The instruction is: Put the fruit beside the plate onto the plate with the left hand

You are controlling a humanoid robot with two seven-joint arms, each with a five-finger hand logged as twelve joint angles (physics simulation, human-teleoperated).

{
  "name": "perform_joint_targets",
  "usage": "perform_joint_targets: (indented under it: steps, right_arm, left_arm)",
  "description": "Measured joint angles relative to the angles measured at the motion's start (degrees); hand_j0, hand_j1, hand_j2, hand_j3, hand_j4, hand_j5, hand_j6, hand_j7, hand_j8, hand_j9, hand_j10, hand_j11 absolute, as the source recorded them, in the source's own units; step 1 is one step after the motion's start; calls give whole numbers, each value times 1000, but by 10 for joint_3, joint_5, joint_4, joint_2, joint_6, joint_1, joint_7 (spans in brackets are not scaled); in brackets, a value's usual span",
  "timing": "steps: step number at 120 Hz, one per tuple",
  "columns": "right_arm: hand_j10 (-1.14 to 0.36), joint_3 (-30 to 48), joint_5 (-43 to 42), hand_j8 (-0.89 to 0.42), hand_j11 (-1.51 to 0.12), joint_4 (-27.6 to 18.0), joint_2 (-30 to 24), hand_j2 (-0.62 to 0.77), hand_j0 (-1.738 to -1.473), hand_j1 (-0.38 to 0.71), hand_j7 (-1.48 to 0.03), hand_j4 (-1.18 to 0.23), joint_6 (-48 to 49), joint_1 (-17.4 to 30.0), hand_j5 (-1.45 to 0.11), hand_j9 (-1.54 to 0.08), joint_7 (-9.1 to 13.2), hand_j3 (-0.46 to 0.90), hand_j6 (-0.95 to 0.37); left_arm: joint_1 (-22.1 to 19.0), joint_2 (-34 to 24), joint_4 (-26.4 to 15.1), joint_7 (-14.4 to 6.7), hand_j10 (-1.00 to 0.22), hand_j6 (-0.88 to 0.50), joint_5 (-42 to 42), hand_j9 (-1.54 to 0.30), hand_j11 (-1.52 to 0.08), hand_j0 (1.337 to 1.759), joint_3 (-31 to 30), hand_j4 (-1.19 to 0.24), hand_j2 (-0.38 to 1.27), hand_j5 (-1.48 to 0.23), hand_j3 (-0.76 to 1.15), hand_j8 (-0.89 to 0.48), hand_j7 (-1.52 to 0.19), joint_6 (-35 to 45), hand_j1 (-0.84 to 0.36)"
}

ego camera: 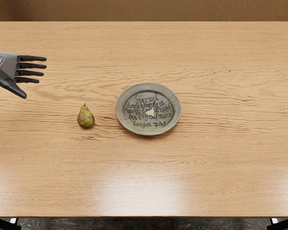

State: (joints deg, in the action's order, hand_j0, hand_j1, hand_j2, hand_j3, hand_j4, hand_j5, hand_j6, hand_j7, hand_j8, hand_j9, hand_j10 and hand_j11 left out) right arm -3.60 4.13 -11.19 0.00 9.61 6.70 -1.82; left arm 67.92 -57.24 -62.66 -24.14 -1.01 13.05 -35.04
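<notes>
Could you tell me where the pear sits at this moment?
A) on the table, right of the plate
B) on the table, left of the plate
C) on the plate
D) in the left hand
B: the pear stands on the table left of the plate, apart from its rim, while the open left hand holds nothing.

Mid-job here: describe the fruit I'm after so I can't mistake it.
Start at the round grey plate with dark lettering, near the middle of the wooden table. Just to its left in the picture, apart from the rim, stands a small yellow-green pear, stem up. It is the only fruit there.
</notes>
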Motion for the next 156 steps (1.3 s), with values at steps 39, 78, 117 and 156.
perform_joint_targets:
  steps: [39,78,117,156]
  right_arm:
    - [-8,4,-1,-8,-10,1,0,-2,-1658,-340,-10,-8,-1,-1,-10,-10,0,0,-8]
    - [-8,4,-1,-8,-10,1,0,-2,-1658,-340,-10,-8,-1,-1,-10,-10,0,0,-8]
    - [-8,4,-1,-8,-10,1,0,-2,-1658,-340,-10,-8,-1,-1,-10,-10,0,0,-8]
    - [-8,4,-1,-8,-10,1,0,-2,-1658,-340,-10,-8,-1,-1,-10,-10,0,0,-8]
  left_arm:
    - [0,24,-2,-13,-2,-2,57,0,0,1658,1,-2,-1,0,0,-2,0,12,349]
    - [-18,96,-88,-5,-2,-3,181,-1,-1,1658,-20,-2,0,-1,0,-3,-1,356,349]
    - [-39,118,-242,-1,-14,-15,291,-17,-17,1658,-76,-14,3,-17,0,-15,-17,639,335]
    - [-61,177,-259,4,-36,-36,327,-45,-45,1658,-112,-35,8,-45,0,-36,-45,693,309]
